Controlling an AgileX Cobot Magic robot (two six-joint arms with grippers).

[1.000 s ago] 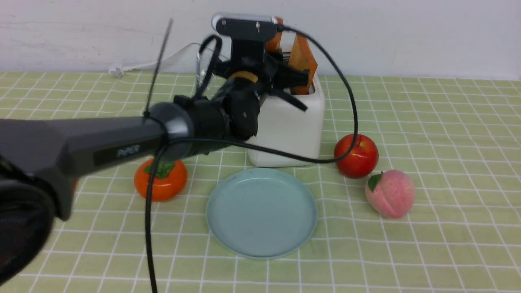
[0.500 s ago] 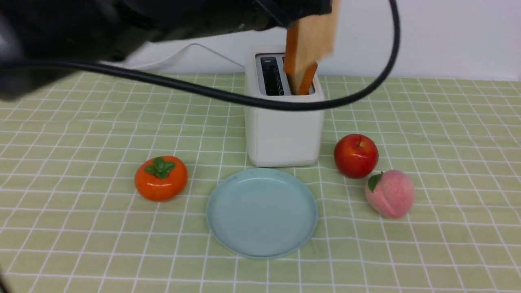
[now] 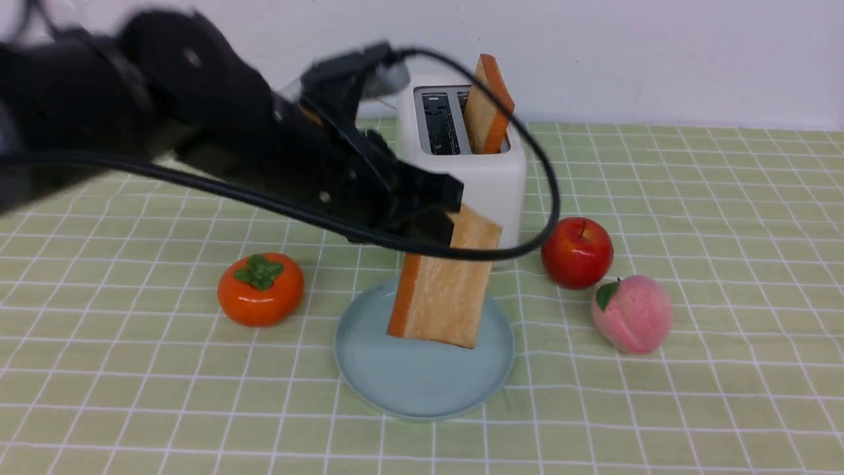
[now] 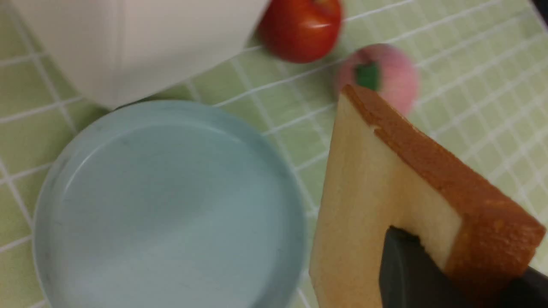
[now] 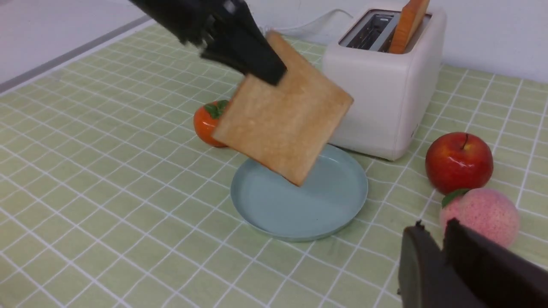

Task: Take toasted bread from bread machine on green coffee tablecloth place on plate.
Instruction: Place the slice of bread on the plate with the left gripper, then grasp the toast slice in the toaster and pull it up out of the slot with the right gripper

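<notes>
1. The left end effector (image 3: 443, 212) is clamped on 1 upper corner of the held slice (image 3: 440, 290), which is hung tilted just above the plate (image 3: 395, 382).
2. The right end effector (image 5: 443, 256) is seen with jaws nearly together and nothing held.
3. The 2nd slice (image 3: 489, 99) is seen standing in the bread machine (image 3: 508, 185).
4. With only a corner pinched, the slice could be swung loose or dropped.
5. If it is released on edge, it could be tipped over the rim onto the green coffee tablecloth (image 3: 725, 264).
</notes>
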